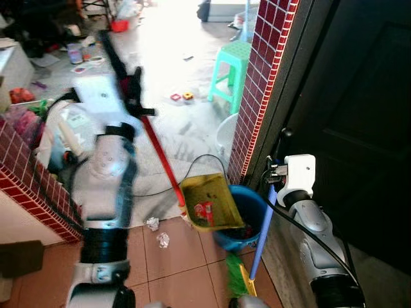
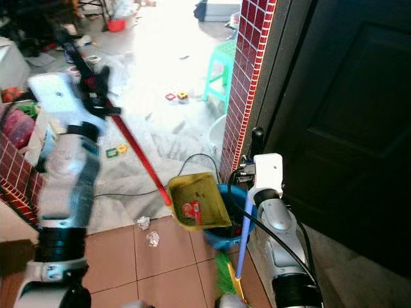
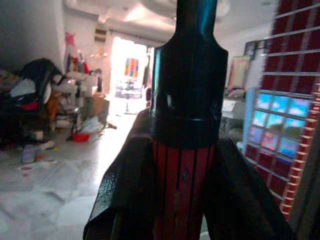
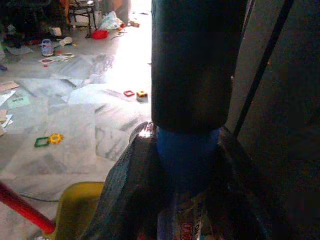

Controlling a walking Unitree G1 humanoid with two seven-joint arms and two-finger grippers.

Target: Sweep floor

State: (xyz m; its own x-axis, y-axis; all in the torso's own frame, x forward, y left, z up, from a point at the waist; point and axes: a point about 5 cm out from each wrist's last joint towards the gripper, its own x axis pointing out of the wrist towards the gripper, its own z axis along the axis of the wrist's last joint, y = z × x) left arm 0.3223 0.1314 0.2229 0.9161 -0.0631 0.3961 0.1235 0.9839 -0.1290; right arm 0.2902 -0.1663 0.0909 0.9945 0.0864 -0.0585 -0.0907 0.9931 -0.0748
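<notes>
From the left eye view, the left claw (image 1: pixel 133 86) is clamped on the red handle of the yellow dustpan (image 1: pixel 207 201), whose pan hangs tilted just over the blue bucket (image 1: pixel 247 215) beside the red brick pillar (image 1: pixel 260 83). The right claw (image 1: pixel 277 172) is closed around the blue handle of the broom (image 1: pixel 247 269), its green bristles resting on the floor tiles next to the bucket, on the robot's side of it. Two scraps of crumpled paper (image 1: pixel 158 231) lie on the tiles a little to the left of the bucket, not yet swept. In the right eye view the same layout shows, with a green stool (image 2: pixel 221 64) farther off past the pillar. The left wrist view looks up the red ribbed handle into its black cap, fingers (image 3: pixel 125 200) pressed on both sides. The right wrist view shows fingers (image 4: pixel 127 200) hugging the blue handle, the dustpan below. A likely risk: the pan is held far down a long handle, so a small wrist twist could miss the bucket and spill; the black cable near the pan could also snag.
</notes>
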